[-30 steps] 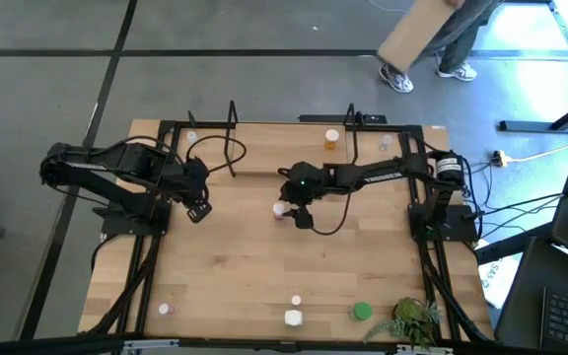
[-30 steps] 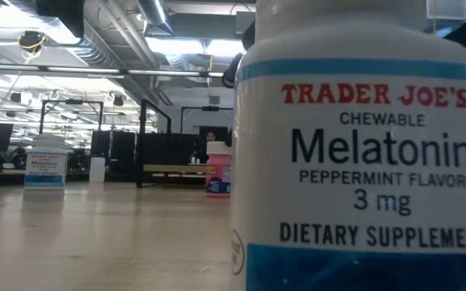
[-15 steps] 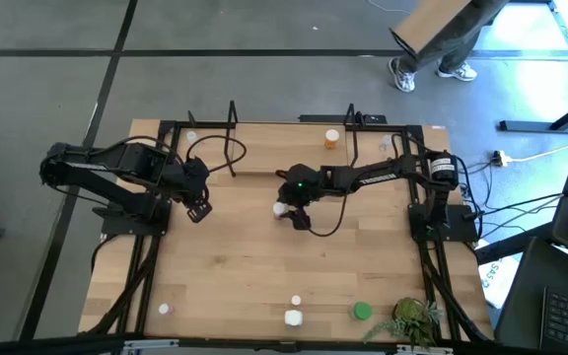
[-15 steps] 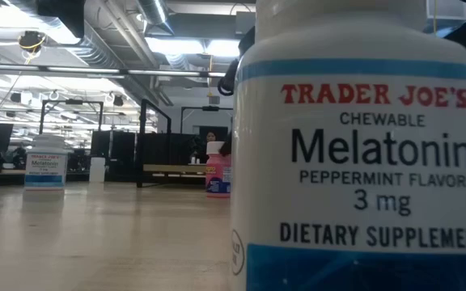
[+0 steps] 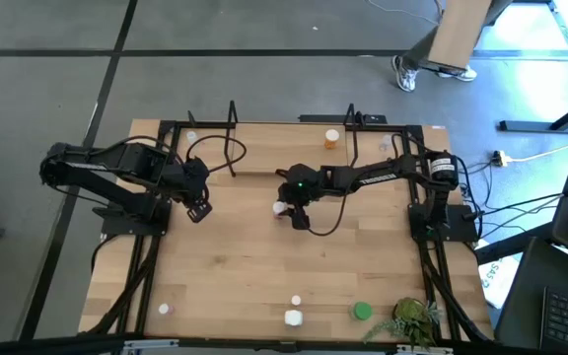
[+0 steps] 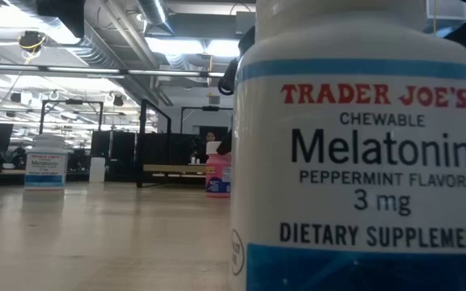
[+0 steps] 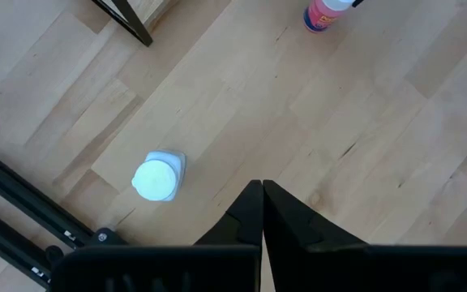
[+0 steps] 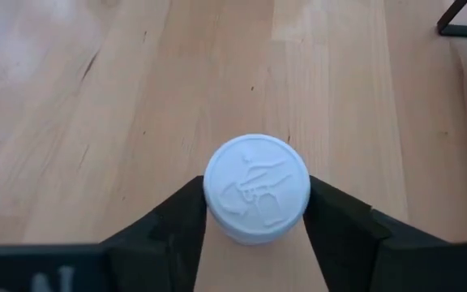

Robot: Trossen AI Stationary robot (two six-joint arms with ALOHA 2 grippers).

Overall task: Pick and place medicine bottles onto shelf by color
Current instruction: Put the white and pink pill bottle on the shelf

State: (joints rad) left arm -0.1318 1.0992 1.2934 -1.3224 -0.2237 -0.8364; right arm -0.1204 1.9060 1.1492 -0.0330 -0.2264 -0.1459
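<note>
A pink bottle with a white cap (image 5: 280, 208) stands upright on the table's middle; it also shows in the low view (image 6: 218, 176) and the left wrist view (image 7: 323, 13). My right gripper (image 5: 288, 209) is over it, shut on its cap (image 8: 256, 188). My left gripper (image 5: 198, 209) is shut and empty at the left, above a white bottle (image 7: 159, 177). The shelf (image 5: 232, 138), with black wire uprights, stands at the far edge. An orange bottle (image 5: 332, 139) stands on it, near its right end. My right gripper pinches the white cap's two opposite sides (image 8: 209, 199) between its two fingers (image 8: 331, 223). The fingers come from above, pointing down. The bottle stands upright with its bottom on the table.
Near the front edge stand a white bottle (image 5: 293, 318), a small bottle (image 5: 296, 300), a green bottle (image 5: 362, 312), a small bottle at the left (image 5: 164, 309) and a leafy plant (image 5: 412, 320). A large Melatonin bottle (image 6: 362, 145) fills the low view. A person (image 5: 432, 54) carrying cardboard walks beyond the far edge.
My right gripper has gone a little toward the table's left, over the pink bottle; in the low view a dark finger now stands in front of part of the cap. The bottle has stayed in place.
</note>
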